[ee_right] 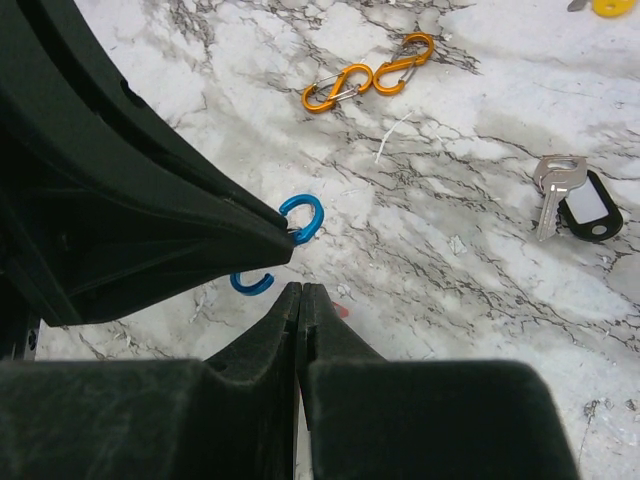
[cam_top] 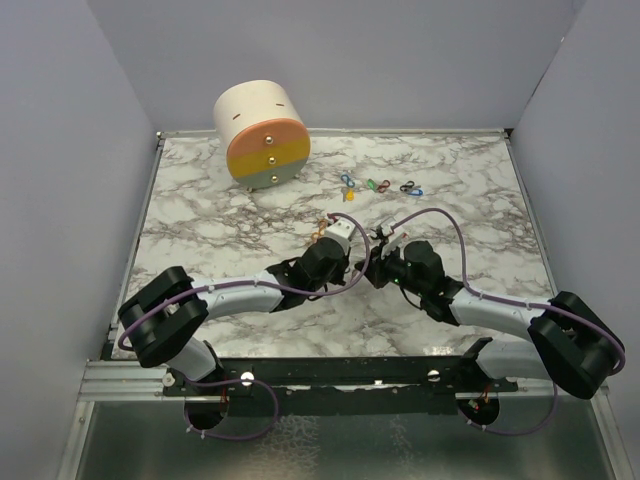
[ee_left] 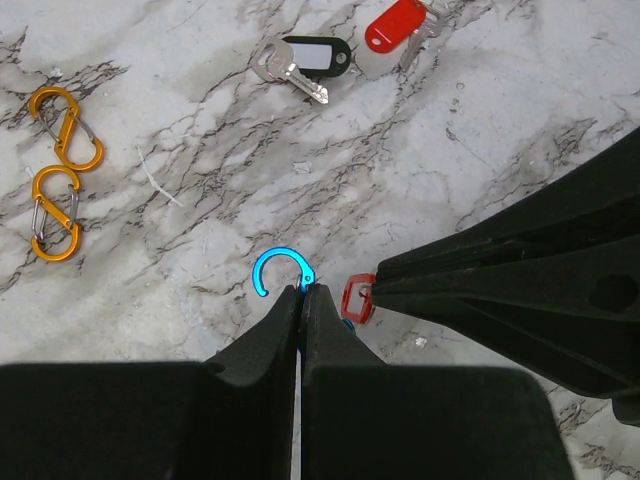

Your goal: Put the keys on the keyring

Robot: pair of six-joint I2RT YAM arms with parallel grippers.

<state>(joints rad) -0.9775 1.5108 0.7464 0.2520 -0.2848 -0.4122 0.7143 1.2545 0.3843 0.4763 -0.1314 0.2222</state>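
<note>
My left gripper [ee_left: 302, 290] is shut on a blue figure-8 clip [ee_left: 274, 272], the keyring, with one open loop sticking out past the fingertips. My right gripper [ee_right: 301, 288] is shut on a small red key [ee_left: 357, 298], held tip to tip beside the clip, close to it; I cannot tell if they touch. From the right wrist, both blue loops [ee_right: 301, 218] show at the left fingers, and only a red sliver [ee_right: 341, 310] of the key. In the top view the two grippers [cam_top: 366, 266] meet at mid-table. Loose keys lie nearby: a black-headed one [ee_left: 305, 62], a red-headed one [ee_left: 395, 25] and a yellow one [ee_right: 611, 6].
Two orange figure-8 clips [ee_left: 55, 170] lie end to end on the marble to the left of my left gripper. Several coloured keys and clips [cam_top: 378, 186] lie in a row further back. A round cream, orange and grey drawer unit [cam_top: 262, 133] stands at the back left.
</note>
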